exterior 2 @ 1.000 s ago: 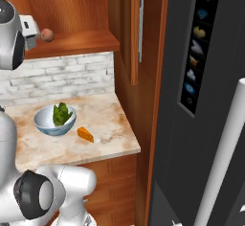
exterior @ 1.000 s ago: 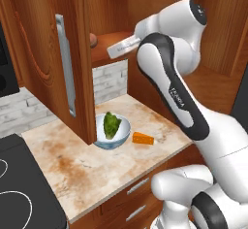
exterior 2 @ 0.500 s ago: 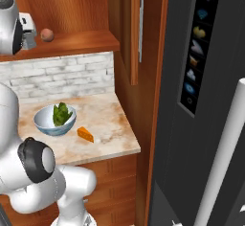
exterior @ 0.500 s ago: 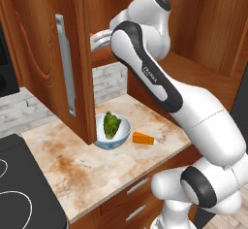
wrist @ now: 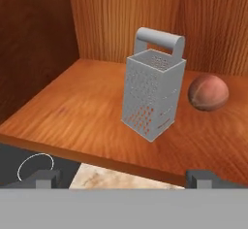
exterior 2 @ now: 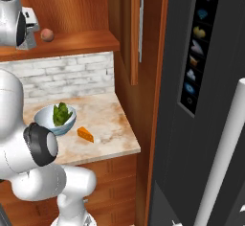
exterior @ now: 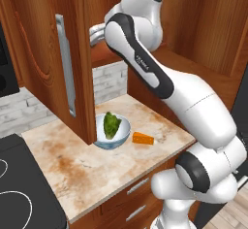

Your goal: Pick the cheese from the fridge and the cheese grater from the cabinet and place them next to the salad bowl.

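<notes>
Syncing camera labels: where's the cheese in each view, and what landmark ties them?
Left base view: cheese on the counter, just right of the salad bowl.
Right base view: cheese right of and slightly below the bowl.
Hand view: not in it.
Shared landmark: the bowl, in both base views.

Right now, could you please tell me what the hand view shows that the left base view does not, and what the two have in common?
The hand view alone shows the cheese grater standing upright on the cabinet shelf, with a small brown round lump beside it, apart from it, and the open tool in front of the shelf. The left base view alone shows the salad bowl and the cheese lying close beside it on the counter, plus the open cabinet door with its silver handle. Both share the reddish-brown cabinet and a piece of the counter.
</notes>
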